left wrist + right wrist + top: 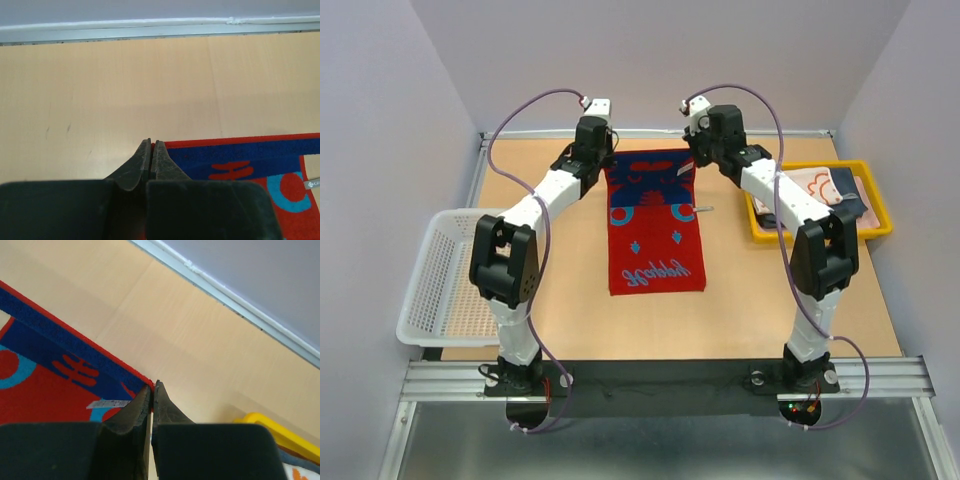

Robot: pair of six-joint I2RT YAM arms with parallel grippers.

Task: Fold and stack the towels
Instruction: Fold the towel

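Observation:
A red towel with blue patches [655,235] lies lengthwise on the wooden table, its blue-patterned end at the far side. My left gripper [606,166] is at the towel's far left corner and my right gripper [691,160] at its far right corner. In the left wrist view the left gripper [151,143] is shut, with the red towel [240,160] edge pinched between its tips. The right wrist view shows the right gripper [153,385] shut on the red towel [50,390] corner in the same way. Two more towels, an orange-and-white one [813,183] and a dark navy one [851,207], lie in the tray.
A yellow plastic tray [820,237] sits at the right, its rim [265,422] close to the right gripper. A white mesh basket [440,280] hangs over the table's left edge. A white label [705,209] sticks out from the towel's right side. The back wall rail [150,27] runs just beyond.

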